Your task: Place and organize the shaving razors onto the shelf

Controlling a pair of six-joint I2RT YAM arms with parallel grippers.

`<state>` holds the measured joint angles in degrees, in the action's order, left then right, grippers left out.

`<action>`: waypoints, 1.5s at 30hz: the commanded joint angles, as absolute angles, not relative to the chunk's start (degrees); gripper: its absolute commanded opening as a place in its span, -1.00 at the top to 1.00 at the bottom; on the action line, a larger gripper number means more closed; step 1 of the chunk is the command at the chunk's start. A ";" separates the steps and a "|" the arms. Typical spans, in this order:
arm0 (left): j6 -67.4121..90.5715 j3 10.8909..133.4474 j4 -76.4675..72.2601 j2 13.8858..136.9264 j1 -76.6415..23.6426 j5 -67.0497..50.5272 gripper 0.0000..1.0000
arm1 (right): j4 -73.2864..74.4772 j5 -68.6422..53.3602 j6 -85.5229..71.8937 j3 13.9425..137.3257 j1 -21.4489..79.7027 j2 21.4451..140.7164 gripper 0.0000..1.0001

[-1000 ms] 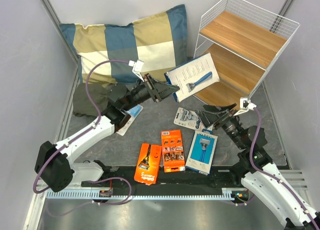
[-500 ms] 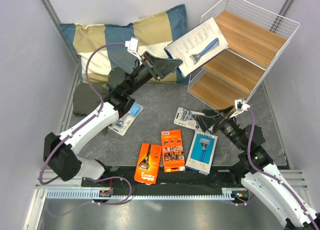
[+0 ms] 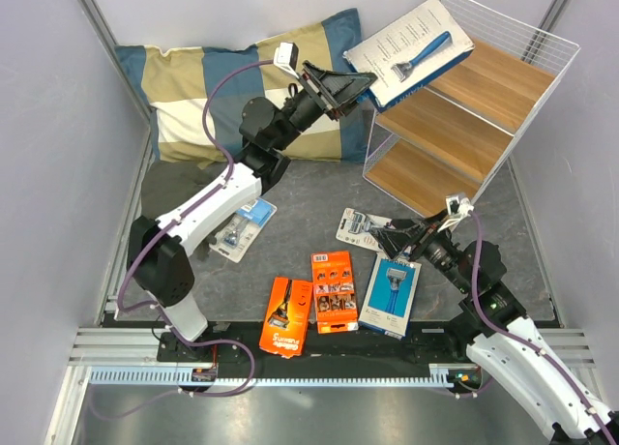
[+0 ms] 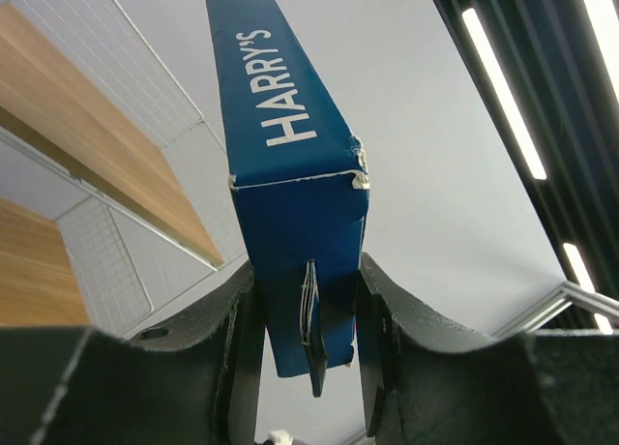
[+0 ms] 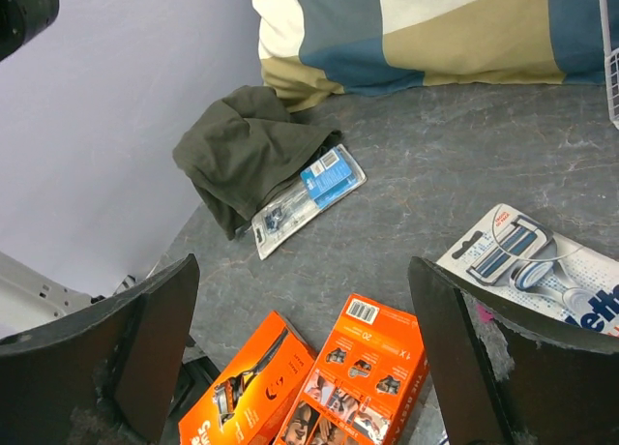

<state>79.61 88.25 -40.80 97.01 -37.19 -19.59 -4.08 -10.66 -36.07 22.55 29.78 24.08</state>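
Note:
My left gripper (image 3: 360,80) is shut on a blue razor box (image 3: 414,52) and holds it high at the left edge of the shelf's (image 3: 503,68) top board; the left wrist view shows the box (image 4: 290,203) edge-on between my fingers. My right gripper (image 3: 397,239) is open and empty above the floor, over a grey blister pack (image 3: 360,226). A second blue box (image 3: 391,295) and two orange cards (image 3: 334,290) (image 3: 285,314) lie in front. Another blister pack (image 3: 244,229) lies left, also in the right wrist view (image 5: 308,197).
A blue-and-tan checked pillow (image 3: 247,82) leans at the back left. A dark green cloth (image 3: 169,189) lies below it, partly over the left blister pack. Grey walls close in on both sides. A metal rail (image 3: 290,372) runs along the near edge.
My left gripper has lifted the blue box up and to the right, from in front of the shelf's lower boards to its top board. My right gripper has moved slightly down.

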 commanded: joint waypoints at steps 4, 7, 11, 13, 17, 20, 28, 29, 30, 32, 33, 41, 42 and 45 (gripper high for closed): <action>78.77 98.42 -38.51 97.29 -39.11 -15.30 0.96 | -2.64 -10.64 -34.63 22.59 29.97 23.73 -0.96; 76.47 102.90 -32.99 98.78 -40.07 -13.80 0.96 | -2.55 -10.63 -34.98 22.24 29.88 24.34 -0.96; 76.29 109.32 -28.75 102.73 -40.95 -13.36 0.96 | -2.55 -10.81 -35.24 21.62 29.97 24.26 -0.96; 76.20 113.18 -27.43 105.63 -41.65 -13.01 0.96 | -2.46 -10.64 -35.33 21.53 29.88 23.91 -0.96; 74.54 121.10 -23.05 110.56 -43.15 -11.08 0.96 | -1.32 -10.46 -35.24 21.53 29.97 23.47 -0.96; 72.51 126.12 -20.48 113.64 -44.30 -8.19 0.96 | -0.53 -10.46 -35.07 21.45 29.88 23.12 -0.96; 72.77 132.27 -18.28 118.56 -45.70 -1.85 0.96 | -0.18 -10.46 -35.16 20.57 29.97 22.06 -0.96; 73.30 132.45 -17.93 118.83 -45.70 -1.24 0.96 | -0.18 -10.37 -35.42 20.39 29.88 21.97 -0.96; 74.00 133.06 -16.36 119.26 -45.79 -0.80 0.96 | -0.18 -10.37 -35.59 20.30 29.97 21.80 -0.96; 74.62 133.15 -15.65 119.97 -45.79 -0.18 0.96 | -0.09 -10.63 -35.95 20.30 29.97 21.80 -0.96; 74.97 133.15 -15.56 120.14 -45.79 -0.18 0.96 | -0.09 -10.98 -35.95 20.30 29.97 21.71 -0.96; 76.38 137.02 -13.01 123.83 -45.79 1.41 0.96 | 2.46 -10.90 -35.86 20.30 29.88 21.01 -0.96; 76.64 136.85 -12.83 124.01 -45.79 1.41 0.96 | 2.37 -10.90 -35.77 20.22 29.97 21.01 -0.96; 76.99 135.97 -11.95 124.10 -45.88 1.93 0.96 | 2.72 -10.99 -35.77 20.21 29.97 20.83 -0.96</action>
